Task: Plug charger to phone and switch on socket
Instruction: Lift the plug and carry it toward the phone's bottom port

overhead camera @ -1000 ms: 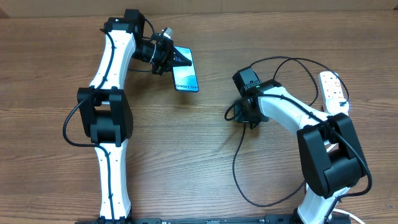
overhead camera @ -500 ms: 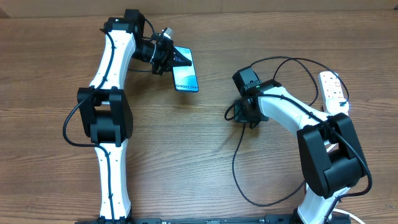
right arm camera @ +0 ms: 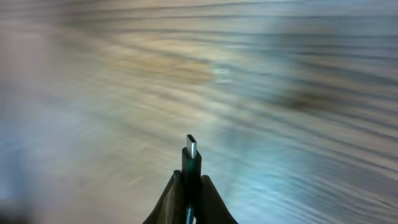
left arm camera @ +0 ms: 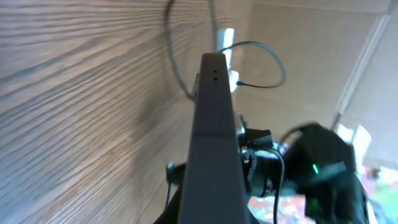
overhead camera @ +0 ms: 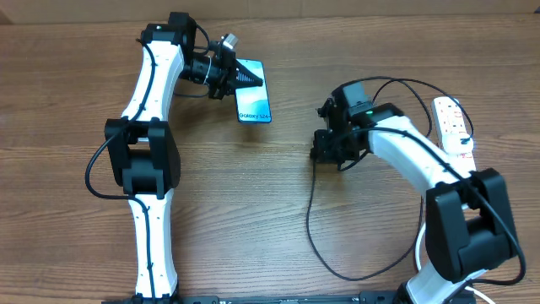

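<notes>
While left claw [overhead camera: 232, 78] clamps phone [overhead camera: 255, 105], long axis near-far, right claw [overhead camera: 327, 150] pinches charger [right arm camera: 191, 148] plug; phone lies leftward, well apart.

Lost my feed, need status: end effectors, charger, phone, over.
Left end effector shut on phone. Right end effector shut on charger, apart from phone. Nothing between them. No end effector at socket.

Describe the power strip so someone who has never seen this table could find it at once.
On the wooden table, look to the far right edge, beyond the right arm. The power strip lies there, close to that arm's elbow. It is a white elongated bar with small red marks, unlike the thin black charger cable looping nearby.
</notes>
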`<state>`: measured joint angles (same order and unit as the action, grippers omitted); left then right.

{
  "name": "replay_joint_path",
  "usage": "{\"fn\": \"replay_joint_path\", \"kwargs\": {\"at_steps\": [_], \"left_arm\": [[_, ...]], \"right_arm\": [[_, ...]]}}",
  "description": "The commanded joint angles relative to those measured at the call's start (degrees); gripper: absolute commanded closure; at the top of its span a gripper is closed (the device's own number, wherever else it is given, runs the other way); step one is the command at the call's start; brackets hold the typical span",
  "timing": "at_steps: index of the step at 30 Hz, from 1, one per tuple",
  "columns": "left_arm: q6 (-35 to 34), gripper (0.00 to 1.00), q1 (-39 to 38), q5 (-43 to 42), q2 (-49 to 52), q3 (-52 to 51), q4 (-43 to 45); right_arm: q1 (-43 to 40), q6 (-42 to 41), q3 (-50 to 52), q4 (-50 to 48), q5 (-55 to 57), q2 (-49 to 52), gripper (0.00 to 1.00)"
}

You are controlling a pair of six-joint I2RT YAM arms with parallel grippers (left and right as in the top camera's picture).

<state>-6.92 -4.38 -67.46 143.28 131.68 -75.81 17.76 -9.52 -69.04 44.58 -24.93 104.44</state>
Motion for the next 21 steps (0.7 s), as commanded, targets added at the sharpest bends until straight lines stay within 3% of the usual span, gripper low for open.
{"fn": "replay_joint_path", "kwargs": {"at_steps": [1, 5, 9, 16, 21], "left_arm": [[5.9, 0.96, 0.2, -8.4, -1.2, 1.2, 0.5], [10.4, 0.96, 0.2, -14.5, -1.2, 1.2, 1.5], [14.5, 0.96, 0.2, -22.7, -1.2, 1.2, 3.3], [14.6, 0.96, -0.5, -23.1, -1.2, 1.2, 4.2], [12.4, 0.96, -1.6, -23.1, -1.2, 1.2, 4.3]], "right_arm": [[-3.5, 11.1, -0.8, 0.1, -26.1, -1.4, 0.96], [-5.8, 18.9, -0.7, 0.5, -39.4, -1.4, 0.96], [-5.9, 21.7, -0.7, 0.3, -43.9, -1.4, 0.96], [-5.8, 23.0, -0.7, -2.4, -50.0, -1.4, 0.96], [-5.8, 19.6, -0.7, -4.3, -50.2, -1.4, 0.96]]}}
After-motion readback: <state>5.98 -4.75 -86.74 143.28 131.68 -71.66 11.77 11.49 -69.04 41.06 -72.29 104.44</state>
